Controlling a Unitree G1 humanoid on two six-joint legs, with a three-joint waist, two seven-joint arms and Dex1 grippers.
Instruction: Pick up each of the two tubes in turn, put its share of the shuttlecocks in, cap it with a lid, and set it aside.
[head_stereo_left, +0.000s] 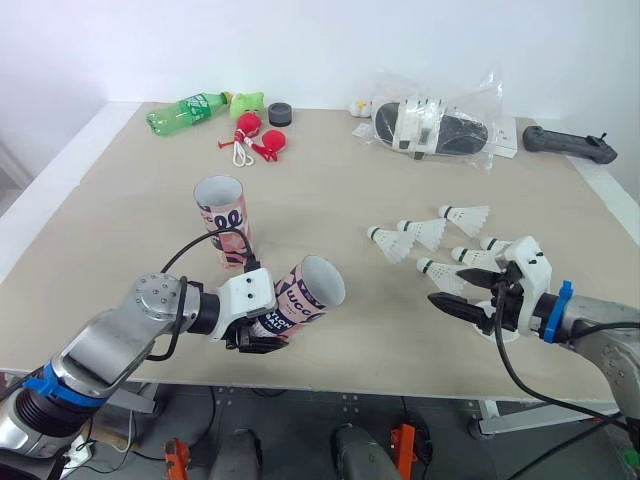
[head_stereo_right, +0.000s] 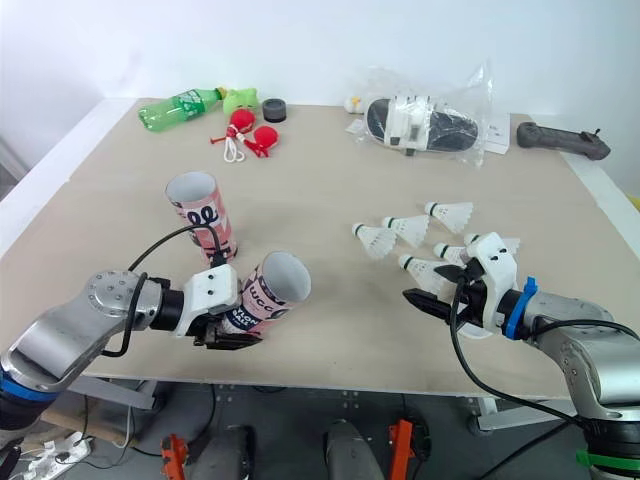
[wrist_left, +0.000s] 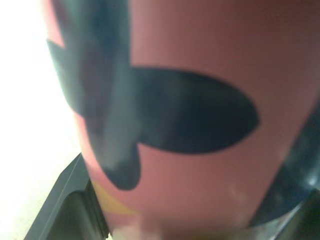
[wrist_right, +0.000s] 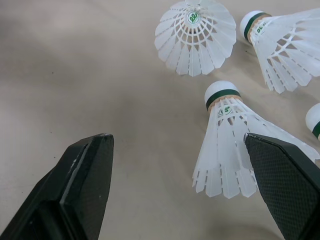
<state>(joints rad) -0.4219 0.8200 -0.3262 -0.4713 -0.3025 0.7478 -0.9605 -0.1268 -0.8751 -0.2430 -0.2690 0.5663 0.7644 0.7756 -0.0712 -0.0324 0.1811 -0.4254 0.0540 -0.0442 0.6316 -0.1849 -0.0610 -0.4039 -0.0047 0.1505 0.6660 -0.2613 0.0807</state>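
Observation:
One pink patterned tube (head_stereo_left: 226, 220) stands upright on the table with its mouth open. A second tube (head_stereo_left: 303, 293) is tilted, open mouth up and to the right, with my left gripper (head_stereo_left: 262, 335) shut on its lower end; its pink and dark print (wrist_left: 190, 125) sits close against the left wrist camera. Several white shuttlecocks (head_stereo_left: 420, 236) lie scattered on the right. My right gripper (head_stereo_left: 447, 286) is open just at their near side, low over the table. In the right wrist view one shuttlecock (wrist_right: 227, 145) lies near the inner side of one finger (wrist_right: 282, 175).
At the table's far side lie a green bottle (head_stereo_left: 188, 110), a green toy (head_stereo_left: 247, 102), red objects (head_stereo_left: 262, 140), a black round piece (head_stereo_left: 280, 113), a plastic bag with shoes (head_stereo_left: 435, 125) and a black controller (head_stereo_left: 570, 143). The table's front edge is close below both grippers.

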